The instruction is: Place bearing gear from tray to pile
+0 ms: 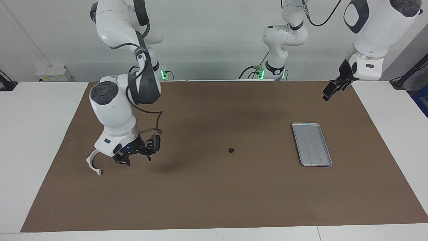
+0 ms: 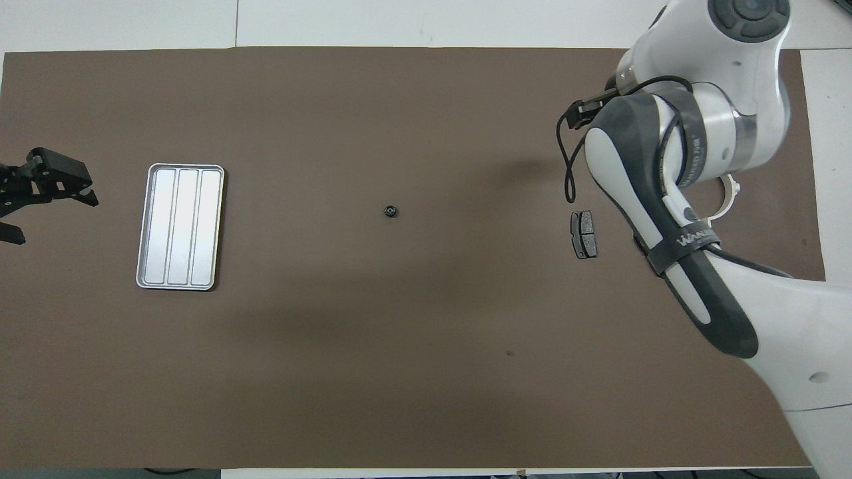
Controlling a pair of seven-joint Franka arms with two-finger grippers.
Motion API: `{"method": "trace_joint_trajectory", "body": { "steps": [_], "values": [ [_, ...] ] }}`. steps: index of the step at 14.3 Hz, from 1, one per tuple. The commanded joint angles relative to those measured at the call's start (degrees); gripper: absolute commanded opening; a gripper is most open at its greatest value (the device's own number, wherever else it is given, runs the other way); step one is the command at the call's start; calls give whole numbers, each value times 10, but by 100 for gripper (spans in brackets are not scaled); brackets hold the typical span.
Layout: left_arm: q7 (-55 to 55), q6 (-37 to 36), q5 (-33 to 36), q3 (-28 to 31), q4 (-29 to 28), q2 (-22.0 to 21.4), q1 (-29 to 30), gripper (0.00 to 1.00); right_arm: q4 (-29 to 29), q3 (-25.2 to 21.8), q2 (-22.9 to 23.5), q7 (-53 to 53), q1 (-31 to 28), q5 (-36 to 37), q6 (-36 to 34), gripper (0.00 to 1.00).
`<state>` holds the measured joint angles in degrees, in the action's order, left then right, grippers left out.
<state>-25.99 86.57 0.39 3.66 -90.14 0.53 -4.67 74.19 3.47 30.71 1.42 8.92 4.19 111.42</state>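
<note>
One bearing gear [image 1: 230, 150] mid-mat, well apart from right hand [image 1: 137, 157]; grip open.

Facing camera high, overhead steep; both share mat [image 1: 214, 187].

The right arm [image 2: 672, 199] covers most of the pile in the overhead view; of the white half-ring bracket [image 2: 731, 197] only a short arc shows past the wrist; one brake-pad piece [image 2: 584, 234] lies in plain sight, and a second cannot be found; in the facing view the right gripper [image 1: 137, 154] hangs low beside the bracket [image 1: 93, 164], its fingers open; the bearing gear [image 1: 230, 150] is too small for detail; the left gripper [image 2: 40, 193] is cut by the overhead picture's edge.
</note>
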Motion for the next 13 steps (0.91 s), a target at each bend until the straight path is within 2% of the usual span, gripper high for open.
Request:
{"method": "trace_joint_trajectory", "body": {
  "steps": [1,3,6,8,12,13],
  "values": [
    [64,-38,-13,-30,-11,-26,44,100,-101,2,58,-46,49,11,-43,79],
    [137,-29,-13,-45,-31,-46,62,100,-109,3,77,-81,86,6,-29,79],
    [144,-18,-13,-54,-37,-47,70,100,-137,22,115,-99,124,-8,-13,79],
    [144,32,-13,-56,-48,-46,70,100,-137,43,131,-119,151,-8,4,79],
    [143,44,-34,-51,-16,-3,70,100,-135,44,153,-156,194,-9,8,78],
    [142,39,-32,-52,-21,-6,66,100,-135,44,156,-162,201,-9,13,78]
  ]
}}
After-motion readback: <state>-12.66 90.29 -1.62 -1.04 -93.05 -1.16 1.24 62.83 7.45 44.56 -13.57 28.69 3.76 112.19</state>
